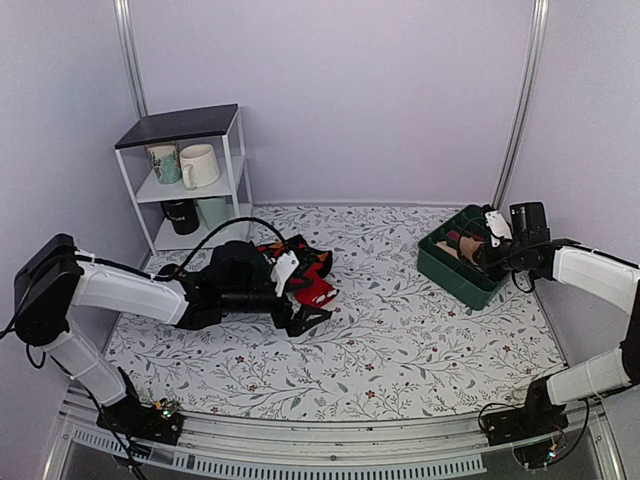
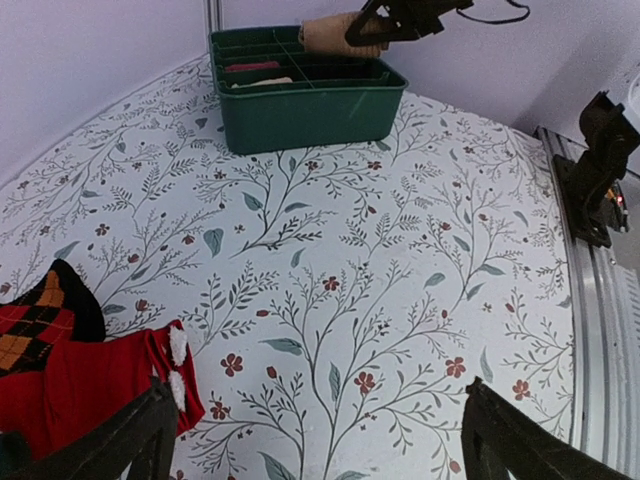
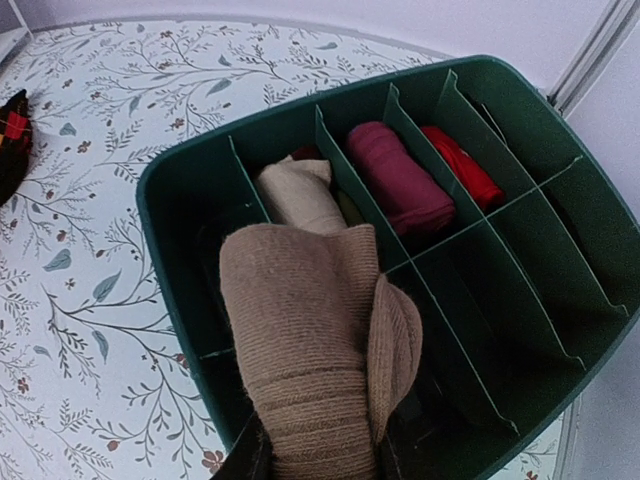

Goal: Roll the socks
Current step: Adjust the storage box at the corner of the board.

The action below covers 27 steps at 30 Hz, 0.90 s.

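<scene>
- Rolled into a tight bundle, the tan socks point(image 3: 310, 340) are seen nearest the right wrist lens, pinched between the fingers of the right gripper point(image 1: 483, 250) and held over the bin's front row of compartments. Contact with the dividers cannot be confirmed.
- Floral worktop point(image 1: 400, 340): noted as the bearing surface for everything below.
- White shelf unit point(image 1: 185, 170): recorded at the far-left corner, with mugs on it.
- Green divided bin point(image 3: 160, 190): placed by the right edge, towards the far-right corner. Several compartments are seen unoccupied.
- Left gripper point(image 2: 315, 450): fingers are spread wide with nothing between them, low over the worktop near the middle.
- Red sock point(image 2: 90, 385) and argyle sock point(image 2: 40, 320): left loose beside the left gripper, well apart from the bin.
- Stowed rolls: a cream roll point(image 3: 300, 195), a magenta roll point(image 3: 400, 180) and a red roll point(image 3: 460, 165) are lodged in the back row.
- Step in hand, as judged: rolling is complete and stowing is under way.
- Next move, as judged: the bundle is to be lowered squarely between dividers into a vacant compartment before the pinch is released, lest it unroll.
</scene>
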Each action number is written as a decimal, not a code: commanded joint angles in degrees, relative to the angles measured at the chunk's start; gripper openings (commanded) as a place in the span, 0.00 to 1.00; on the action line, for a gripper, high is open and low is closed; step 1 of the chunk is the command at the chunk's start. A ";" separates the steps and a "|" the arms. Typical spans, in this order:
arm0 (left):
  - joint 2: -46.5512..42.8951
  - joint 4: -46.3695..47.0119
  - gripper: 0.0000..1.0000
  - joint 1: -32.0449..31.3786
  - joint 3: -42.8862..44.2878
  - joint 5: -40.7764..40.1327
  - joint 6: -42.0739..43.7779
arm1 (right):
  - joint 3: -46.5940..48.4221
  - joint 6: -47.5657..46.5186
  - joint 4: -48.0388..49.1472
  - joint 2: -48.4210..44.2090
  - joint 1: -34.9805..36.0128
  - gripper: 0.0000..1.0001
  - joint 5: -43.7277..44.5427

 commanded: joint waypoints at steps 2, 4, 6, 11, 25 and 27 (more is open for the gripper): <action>1.84 -2.63 0.99 0.98 2.37 1.81 1.14 | 2.52 2.05 -2.38 1.21 -0.12 0.00 4.67; 2.04 -2.84 1.00 1.08 2.57 1.88 1.43 | 1.26 3.56 -3.04 0.55 -0.12 0.00 5.77; 2.13 -2.83 1.00 1.25 2.58 2.23 1.59 | 0.00 4.80 -3.70 0.64 -0.10 0.00 7.35; 2.07 -3.26 1.00 1.51 2.67 2.67 1.71 | 0.50 6.59 -5.27 3.65 -0.12 0.00 4.65; -0.21 -5.07 1.00 1.66 1.28 2.37 2.38 | -1.21 12.22 -8.61 6.97 6.46 0.00 2.32; -0.53 -5.22 1.00 1.65 1.15 2.24 2.49 | -0.93 13.35 -8.92 7.27 7.90 0.00 0.65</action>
